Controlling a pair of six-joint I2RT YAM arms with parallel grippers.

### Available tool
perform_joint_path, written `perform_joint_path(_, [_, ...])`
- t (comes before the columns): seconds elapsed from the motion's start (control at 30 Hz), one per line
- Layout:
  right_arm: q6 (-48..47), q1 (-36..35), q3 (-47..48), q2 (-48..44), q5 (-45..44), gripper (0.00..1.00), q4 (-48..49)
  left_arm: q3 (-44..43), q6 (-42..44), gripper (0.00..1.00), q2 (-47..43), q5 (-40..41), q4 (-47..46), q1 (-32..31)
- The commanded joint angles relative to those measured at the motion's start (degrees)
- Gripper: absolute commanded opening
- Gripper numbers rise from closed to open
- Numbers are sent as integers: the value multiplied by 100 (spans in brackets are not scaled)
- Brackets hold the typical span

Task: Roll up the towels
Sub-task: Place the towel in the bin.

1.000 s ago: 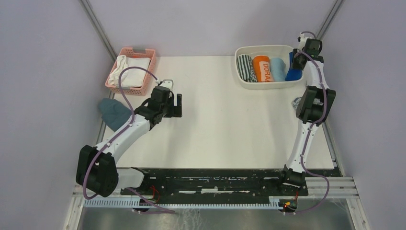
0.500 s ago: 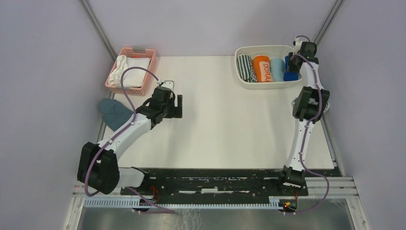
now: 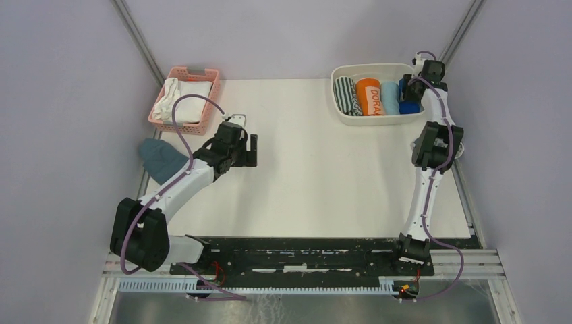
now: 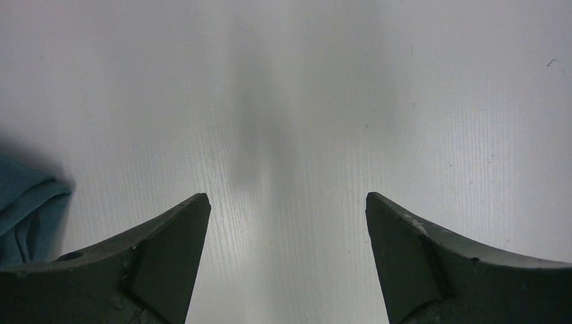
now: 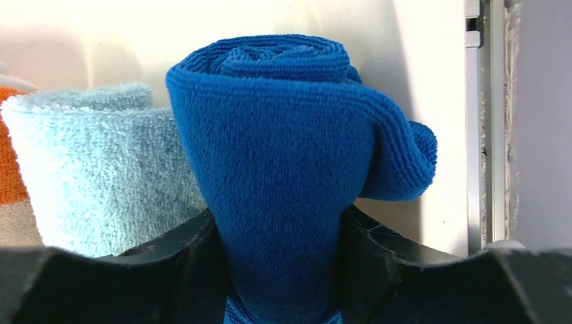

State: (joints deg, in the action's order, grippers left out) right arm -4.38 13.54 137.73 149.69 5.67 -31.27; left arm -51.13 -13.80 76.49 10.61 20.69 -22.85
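At the far left corner of the table [image 3: 317, 175] sits a pink basket [image 3: 192, 70] with white cloths [image 3: 182, 98] folded in it. In front of it, right at the left edge, a teal-grey cloth [image 3: 160, 158] lies crumpled. Just beside that cloth the left fingers [image 3: 251, 150] hang over bare tabletop, spread wide apart and holding nothing.

Over at the far right corner there's a white tub [image 3: 371, 66] with four rolls packed side by side. From left to right they are the patterned towel [image 3: 345, 96], an orange roll [image 3: 369, 98] with white lettering, the light blue towel [image 3: 390, 98] and the royal blue towel [image 5: 283, 135]. The right fingers [image 5: 384, 256] reach down into the tub's right end. They're opening on both sides of the royal blue towel. That towel is rolled, its loose outer flap bulging to the right, and it touches the light blue towel.
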Motion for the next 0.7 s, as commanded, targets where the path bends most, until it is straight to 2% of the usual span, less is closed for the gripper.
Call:
perform_joint_path(0.0, [236, -41, -335, -604, 287, 60, 208, -125, 300, 92, 0, 58, -144, 32])
perform_joint_path(0.2, [397, -38, -925, -1373, 373, 67, 792, -122, 299, 91, -74, 79, -146, 26])
perform_joint_path(0.43, [394, -39, -1084, -1840, 348, 71, 887, -115, 282, 91, -213, 17, -153, 27])
perform_joint_path(0.57, [381, -43, -1112, -1858, 253, 72, 811, -104, 273, 91, -319, 31, -120, 32])
perform_joint_path(0.67, [361, -42, -995, -1665, 246, 68, 598, -78, 256, 92, -393, 23, -126, 28])
